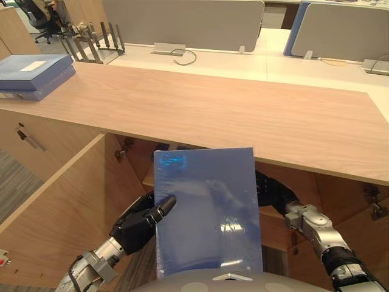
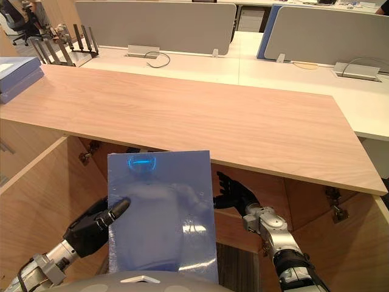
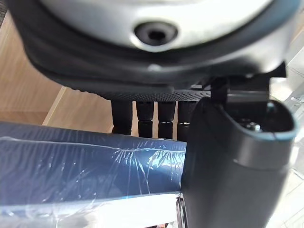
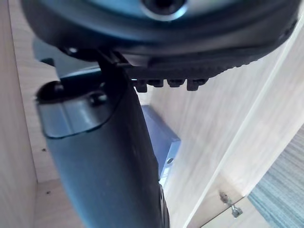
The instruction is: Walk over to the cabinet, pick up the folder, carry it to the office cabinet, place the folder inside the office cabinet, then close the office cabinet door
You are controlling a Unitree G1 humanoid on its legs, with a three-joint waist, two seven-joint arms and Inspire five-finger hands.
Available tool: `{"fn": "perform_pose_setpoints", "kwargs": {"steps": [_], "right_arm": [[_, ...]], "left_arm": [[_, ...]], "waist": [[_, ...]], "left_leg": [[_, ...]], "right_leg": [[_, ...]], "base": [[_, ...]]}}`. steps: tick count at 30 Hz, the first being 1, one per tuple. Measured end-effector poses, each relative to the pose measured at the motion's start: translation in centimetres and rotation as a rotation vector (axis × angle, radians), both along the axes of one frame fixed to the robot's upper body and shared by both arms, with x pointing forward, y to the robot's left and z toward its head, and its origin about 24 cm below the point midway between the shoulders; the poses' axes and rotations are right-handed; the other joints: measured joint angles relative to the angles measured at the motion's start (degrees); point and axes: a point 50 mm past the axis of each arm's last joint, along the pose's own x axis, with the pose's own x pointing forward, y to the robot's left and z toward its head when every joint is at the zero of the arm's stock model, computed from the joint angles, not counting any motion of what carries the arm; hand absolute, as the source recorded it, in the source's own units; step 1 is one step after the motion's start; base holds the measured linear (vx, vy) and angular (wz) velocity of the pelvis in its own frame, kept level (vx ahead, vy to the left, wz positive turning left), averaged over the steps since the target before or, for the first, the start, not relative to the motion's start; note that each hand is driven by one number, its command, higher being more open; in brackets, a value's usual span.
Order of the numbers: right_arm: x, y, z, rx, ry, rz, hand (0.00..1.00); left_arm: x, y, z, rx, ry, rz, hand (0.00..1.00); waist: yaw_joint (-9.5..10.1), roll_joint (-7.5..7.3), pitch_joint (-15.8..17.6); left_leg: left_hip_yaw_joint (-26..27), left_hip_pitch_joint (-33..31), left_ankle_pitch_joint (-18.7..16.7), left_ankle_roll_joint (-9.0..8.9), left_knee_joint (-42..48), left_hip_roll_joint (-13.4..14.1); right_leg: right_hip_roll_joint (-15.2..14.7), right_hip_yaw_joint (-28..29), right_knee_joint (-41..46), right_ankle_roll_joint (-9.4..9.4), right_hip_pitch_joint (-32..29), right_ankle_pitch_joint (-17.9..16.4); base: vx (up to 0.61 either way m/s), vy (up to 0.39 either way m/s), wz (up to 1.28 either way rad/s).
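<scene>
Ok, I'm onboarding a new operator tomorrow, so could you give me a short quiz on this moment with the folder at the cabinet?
1. Multiple choice: what pinches the blue folder? A) left robot hand B) right robot hand C) neither.
2. True or false: the folder already lies inside the office cabinet.
3. Short answer: what lies on the countertop at the robot's far left?
Key: 1 A, thumb on the front face, fingers behind. 2 False: it is held before the opening, beside the open cabinet door. 3 Stacked blue file boxes.
</scene>
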Motion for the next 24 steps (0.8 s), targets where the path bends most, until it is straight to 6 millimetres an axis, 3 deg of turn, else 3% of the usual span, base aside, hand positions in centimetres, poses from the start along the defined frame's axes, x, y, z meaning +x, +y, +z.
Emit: {"fn": "perform_pose_setpoints", "kwargs": {"steps": [8,13,20,24], "right_arm": [[-1.5,-5.8,2.3,-0.03,0.052,-0.01,1.0],[-3.0,-7.6,3.0,0.028,0.108,-0.004,1.0],[-3.1,-7.7,3.2,0.121,0.106,-0.034,1.0],[-2.9,-6.3,3.7,0.215,0.064,-0.012,1.0]], "left_arm": [[-0.1,1.8,0.8,0.052,-0.036,0.006,0.0],[0.1,2.0,1.3,0.066,-0.059,-0.003,0.0],[0.1,1.9,1.5,0.058,-0.077,-0.021,0.0],[0.4,1.3,2.2,0.042,-0.113,-0.035,0.0]], "waist": [[0.04,-0.56,-0.6],[-0.01,-1.33,-1.3],[-0.03,-1.45,-1.8],[-0.07,-1.02,-2.0]], "left_leg": [[0.0,0.0,0.1,0.06,-0.9,-0.2],[0.2,0.0,0.1,0.05,-1.0,-0.4],[0.7,0.5,0.1,0.04,-1.0,-0.1],[1.3,0.6,-0.7,0.07,-1.0,0.1]], "right_leg": [[0.1,-0.1,-0.6,0.01,-0.1,0.0],[0.1,-0.1,-0.7,0.0,-0.1,0.0],[-0.3,0.4,-0.4,0.05,0.0,0.0],[-0.4,0.8,-0.3,0.12,-0.1,0.1]], "base": [[0.01,-0.001,0.0],[0.01,-0.002,0.0],[-0.01,0.013,-0.03],[-0.02,0.004,-0.03]]}}
